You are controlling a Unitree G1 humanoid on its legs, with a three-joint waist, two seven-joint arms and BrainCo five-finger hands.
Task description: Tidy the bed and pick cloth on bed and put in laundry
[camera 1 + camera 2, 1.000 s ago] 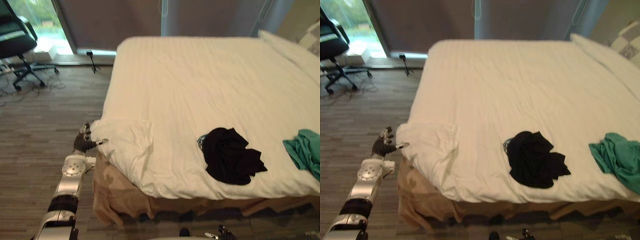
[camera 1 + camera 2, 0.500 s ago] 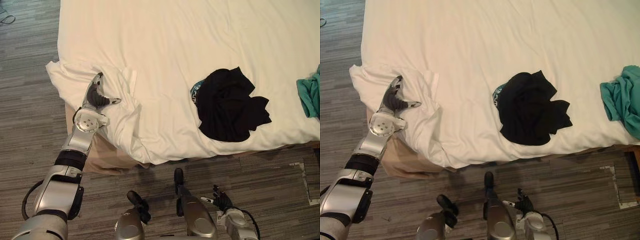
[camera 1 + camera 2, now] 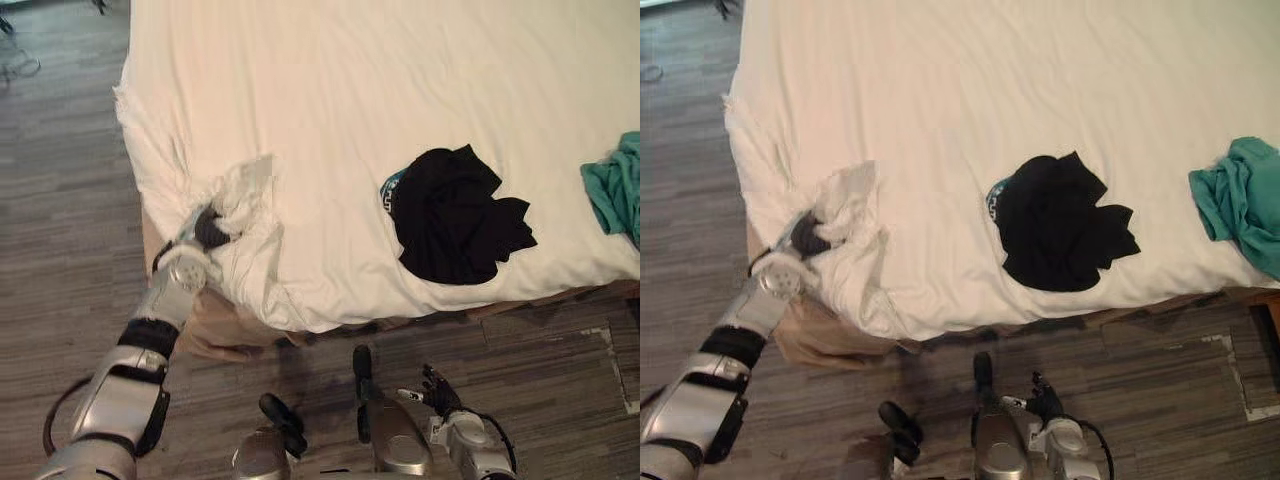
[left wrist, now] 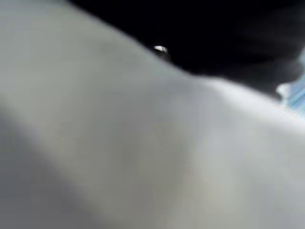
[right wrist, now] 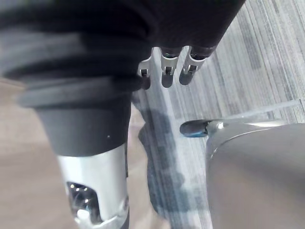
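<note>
A white sheet (image 3: 400, 90) covers the bed. At the bed's near left corner my left hand (image 3: 208, 232) is curled into a crumpled bunch of that sheet (image 3: 245, 190), and white cloth (image 4: 143, 157) lies right against it in the left wrist view. A black garment (image 3: 455, 225) lies in a heap near the bed's front edge, well to the right of that hand. A teal garment (image 3: 615, 190) sits at the right border. My right hand (image 3: 437, 388) hangs low over the floor, fingers (image 5: 164, 71) relaxed and holding nothing.
A beige bed skirt (image 3: 215, 325) shows below the pulled-up corner. Wood-look floor (image 3: 60, 250) runs along the bed's left side and front. Pale tape marks (image 3: 610, 345) lie on the floor at the lower right.
The camera has shifted. My left hand, flat on the sheet half a second ago, has closed on it and bunched it up at the corner. The garments have not moved.
</note>
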